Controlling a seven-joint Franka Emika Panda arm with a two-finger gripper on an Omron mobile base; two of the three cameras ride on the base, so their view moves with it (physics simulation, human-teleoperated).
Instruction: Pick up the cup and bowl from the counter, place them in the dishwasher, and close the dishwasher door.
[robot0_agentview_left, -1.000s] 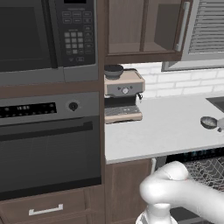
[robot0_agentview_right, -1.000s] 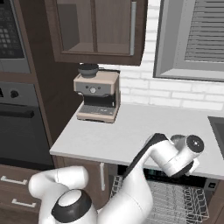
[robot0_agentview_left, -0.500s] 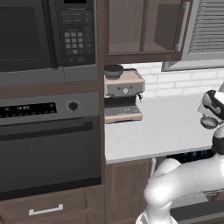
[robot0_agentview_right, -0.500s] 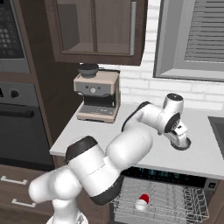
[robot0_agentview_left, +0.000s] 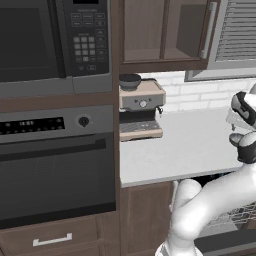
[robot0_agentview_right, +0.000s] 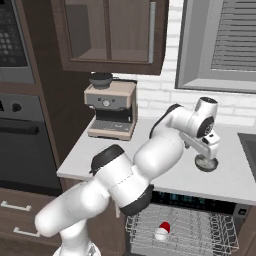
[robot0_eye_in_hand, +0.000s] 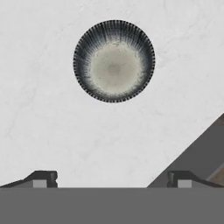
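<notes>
While the gripper (robot0_eye_in_hand: 112, 179) hangs with its jaws spread wide and holding nothing, the bowl (robot0_eye_in_hand: 114, 61) sits upright in the upper middle of the hand view on the pale, faintly marbled counter (robot0_eye_in_hand: 48, 131). Across the right base view, that counter (robot0_agentview_right: 100, 150) carries an espresso machine (robot0_agentview_right: 111, 109) at upper left, under wood cabinets (robot0_agentview_right: 112, 35), white brick and a shuttered window (robot0_agentview_right: 220, 42). Below, the dishwasher (robot0_agentview_right: 182, 230) rack holds a red-and-white cup (robot0_agentview_right: 162, 231).
</notes>
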